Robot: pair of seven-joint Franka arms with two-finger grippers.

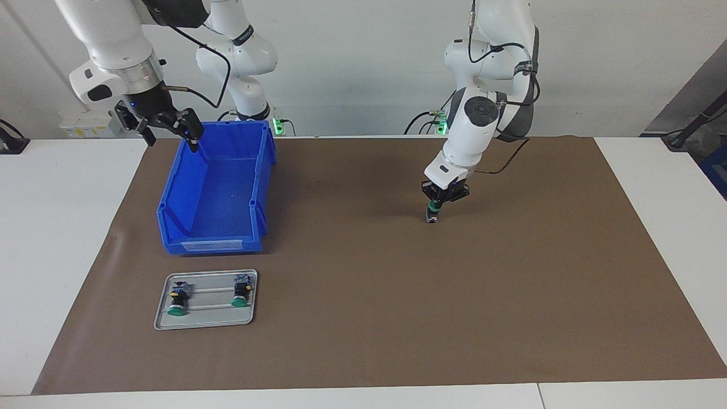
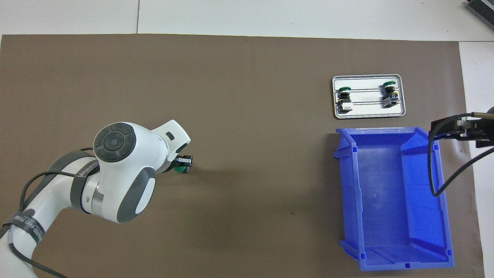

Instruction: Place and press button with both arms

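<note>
My left gripper (image 1: 435, 208) points down over the middle of the brown mat and is shut on a button (image 1: 433, 216). The button's green cap sits between the fingers and its blue-grey block hangs at or just above the mat; contact cannot be told. In the overhead view the left arm's wrist hides most of the left gripper (image 2: 184, 163), and only a sliver of the button's green cap (image 2: 179, 168) shows. My right gripper (image 1: 172, 137) hangs open and holds nothing, over the rim of the blue bin (image 1: 170, 187) at the right arm's end, and shows as the right gripper (image 2: 459, 135) in the overhead view.
The blue bin (image 2: 386, 200) has nothing in it. A grey metal tray (image 1: 207, 319) lies just farther from the robots than the bin, shown as the tray (image 2: 366, 111) from overhead, with two more green-capped buttons (image 1: 178, 300) (image 1: 241, 291) lying on it. The brown mat (image 1: 397, 295) covers most of the table.
</note>
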